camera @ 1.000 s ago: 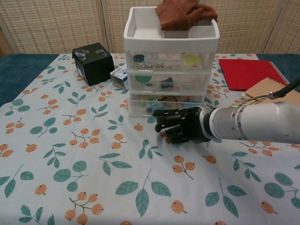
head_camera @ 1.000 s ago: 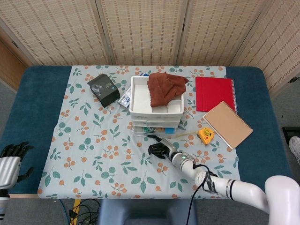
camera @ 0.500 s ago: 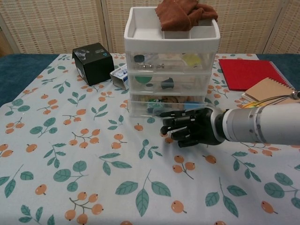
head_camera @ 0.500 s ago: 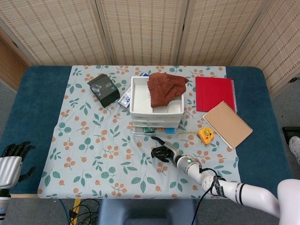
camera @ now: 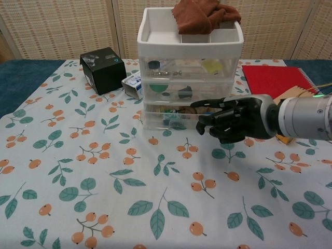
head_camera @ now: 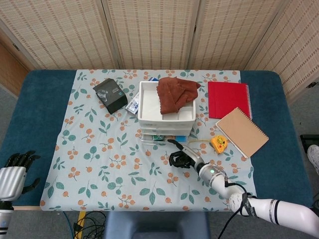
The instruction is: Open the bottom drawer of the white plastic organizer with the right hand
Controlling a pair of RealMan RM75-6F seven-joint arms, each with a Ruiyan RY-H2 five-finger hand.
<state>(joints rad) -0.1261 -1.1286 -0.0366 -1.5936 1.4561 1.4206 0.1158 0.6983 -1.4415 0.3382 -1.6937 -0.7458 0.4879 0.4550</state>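
The white plastic organizer (camera: 189, 46) (head_camera: 149, 107) stands at the back middle of the floral cloth, with a brown cloth (camera: 205, 13) (head_camera: 175, 92) in its top tray. Its clear bottom drawer (camera: 166, 116) (head_camera: 162, 138) holds small items. My right hand (camera: 233, 118) (head_camera: 182, 158) hovers at the drawer's right front, fingers stretched left toward the drawer face and holding nothing. Whether the fingertips touch the drawer cannot be told. My left hand (head_camera: 15, 167) hangs off the table's near left corner, fingers spread and empty.
A black box (camera: 102, 63) (head_camera: 110, 94) and a blue pack (camera: 132, 84) lie left of the organizer. A red notebook (camera: 270, 80) (head_camera: 228, 98), a tan notebook (head_camera: 241, 131) and a yellow tape measure (head_camera: 218, 144) lie to its right.
My right hand has risen off the cloth and shifted right, from below the drawer front to level with its right end. The drawer looks unmoved. The left hand has barely moved.
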